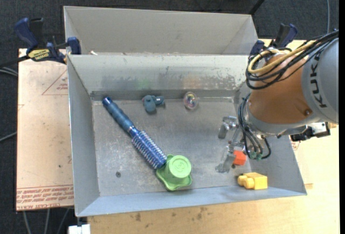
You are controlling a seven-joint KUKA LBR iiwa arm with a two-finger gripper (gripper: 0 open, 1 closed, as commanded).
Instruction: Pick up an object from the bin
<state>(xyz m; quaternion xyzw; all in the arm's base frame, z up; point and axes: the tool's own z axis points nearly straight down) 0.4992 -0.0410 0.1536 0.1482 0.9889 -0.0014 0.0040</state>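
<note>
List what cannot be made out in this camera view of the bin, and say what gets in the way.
- Bin floor at the right: hidden under the arm.
- Small orange piece beside the gripper: too small to tell whether it is robot part or loose thing.
- Pale round thing by the far wall: too small to identify.
</note>
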